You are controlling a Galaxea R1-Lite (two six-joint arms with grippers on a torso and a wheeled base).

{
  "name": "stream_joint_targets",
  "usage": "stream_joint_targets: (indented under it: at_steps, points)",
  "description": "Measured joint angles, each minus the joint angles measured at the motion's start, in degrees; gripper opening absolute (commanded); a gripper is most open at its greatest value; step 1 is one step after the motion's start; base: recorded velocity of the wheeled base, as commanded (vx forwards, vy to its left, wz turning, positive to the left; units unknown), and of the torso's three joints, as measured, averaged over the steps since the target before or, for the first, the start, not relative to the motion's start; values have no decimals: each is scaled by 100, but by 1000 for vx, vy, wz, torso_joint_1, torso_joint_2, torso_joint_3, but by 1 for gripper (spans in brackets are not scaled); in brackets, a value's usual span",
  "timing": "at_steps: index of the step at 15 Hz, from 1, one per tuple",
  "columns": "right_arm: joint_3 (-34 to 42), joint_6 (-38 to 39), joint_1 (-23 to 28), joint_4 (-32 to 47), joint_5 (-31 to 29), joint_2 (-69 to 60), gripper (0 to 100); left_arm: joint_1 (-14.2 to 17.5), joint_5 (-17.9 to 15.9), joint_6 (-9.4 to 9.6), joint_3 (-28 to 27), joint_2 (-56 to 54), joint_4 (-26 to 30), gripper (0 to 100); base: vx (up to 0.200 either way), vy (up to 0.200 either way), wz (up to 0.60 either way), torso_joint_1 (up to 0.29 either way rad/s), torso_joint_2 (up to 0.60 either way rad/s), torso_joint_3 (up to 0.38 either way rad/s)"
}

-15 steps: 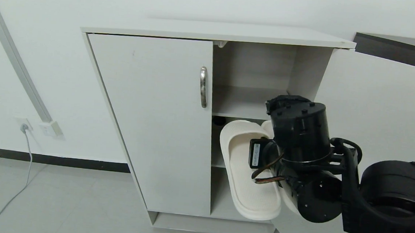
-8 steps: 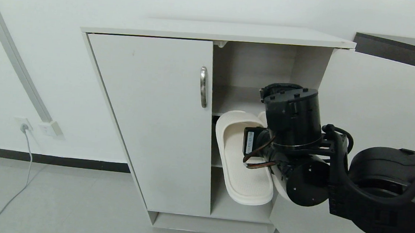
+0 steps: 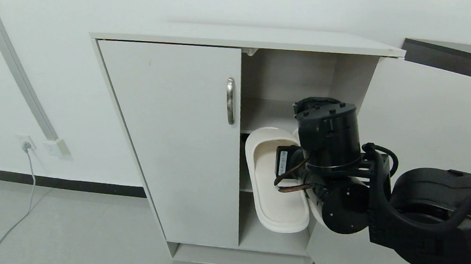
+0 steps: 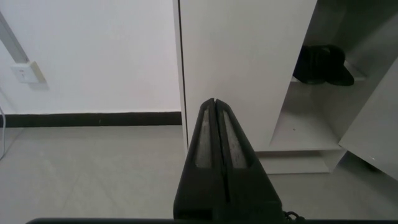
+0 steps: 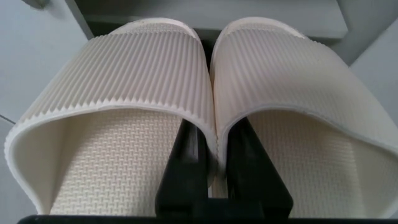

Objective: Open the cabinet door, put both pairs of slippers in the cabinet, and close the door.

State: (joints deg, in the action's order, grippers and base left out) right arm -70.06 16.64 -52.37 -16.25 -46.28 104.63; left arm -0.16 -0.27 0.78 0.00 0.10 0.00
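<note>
The right gripper [image 5: 214,149] was clamped on the pair of cream slippers [image 3: 275,184], its fingers [image 5: 186,155] pinching the two inner strap edges together so the slippers sat side by side. The pair hung tilted at the open right half of the cabinet [image 3: 242,35], toes up by the edge of the upper shelf [image 3: 269,115], heels lower and nearer. Dark slippers [image 4: 323,65] lay on the shelf below, farther in. The right door [image 3: 426,133] stood swung out; the left door [image 3: 169,135] was closed. The left gripper [image 4: 214,106] was pressed closed on nothing, low over the floor [image 4: 93,168].
</note>
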Motion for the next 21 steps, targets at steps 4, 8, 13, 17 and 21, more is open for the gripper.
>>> stream_joint_targets:
  at_steps: [4,8,13,17,21]
  points:
    - [0,-2,56,-4,-6,5,0,0,2,0,0,1,0,0,200,0,0,5,2,2]
    - [0,-4,111,-4,2,24,0,5,0,0,0,1,0,0,100,0,0,2,5,2]
    - [-23,-9,102,-30,16,74,0,0,2,0,0,0,0,0,0,0,0,0,0,0]
    - [-358,-9,332,-2,65,302,0,5,0,0,0,1,0,0,0,0,0,0,0,0]
    - [-985,-187,723,49,246,741,0,5,2,0,0,0,0,0,0,0,0,0,0,0]
